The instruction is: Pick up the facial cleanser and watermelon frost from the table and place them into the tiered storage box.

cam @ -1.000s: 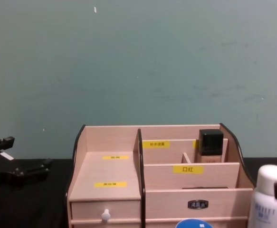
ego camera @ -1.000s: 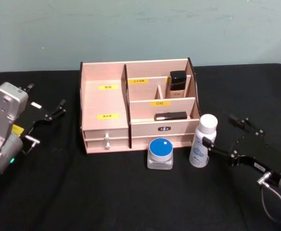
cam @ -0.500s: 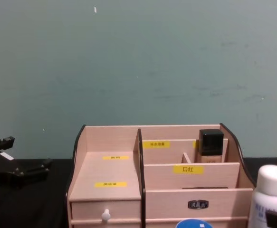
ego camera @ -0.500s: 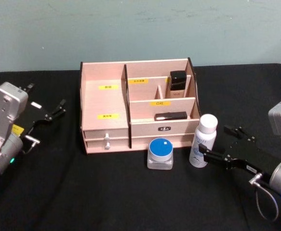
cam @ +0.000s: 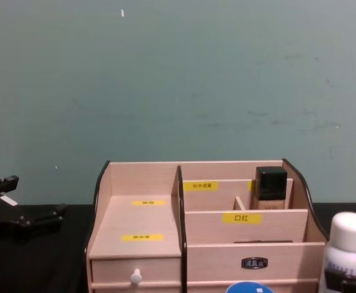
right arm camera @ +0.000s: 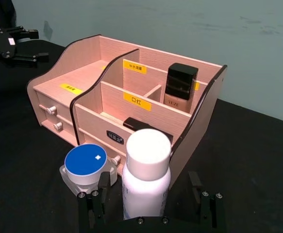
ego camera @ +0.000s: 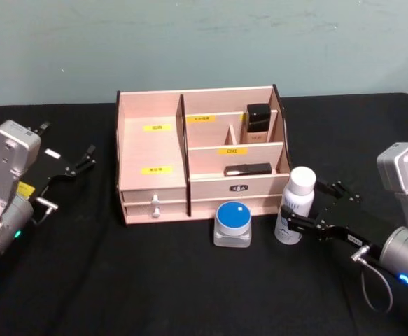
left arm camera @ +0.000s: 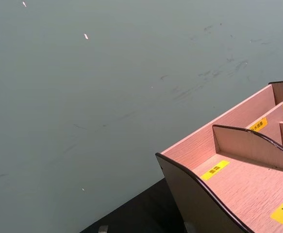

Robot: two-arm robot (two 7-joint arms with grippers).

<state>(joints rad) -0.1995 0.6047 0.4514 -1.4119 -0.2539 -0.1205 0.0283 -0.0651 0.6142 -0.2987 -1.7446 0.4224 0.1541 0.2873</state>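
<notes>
The right gripper has closed in, its released jaws now straddling the white bottle, which stands on the counter beside the blue-lidded jar, in front of the wooden organiser. The left gripper hangs far left, jaws apart.

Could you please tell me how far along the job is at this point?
Nothing is stowed yet: the white bottle and the blue-lidded jar stand on the table before the tiered storage box. In hand: the right gripper, open, straddles the bottle without gripping. The left gripper is parked at the left. Both placements remain.
</notes>
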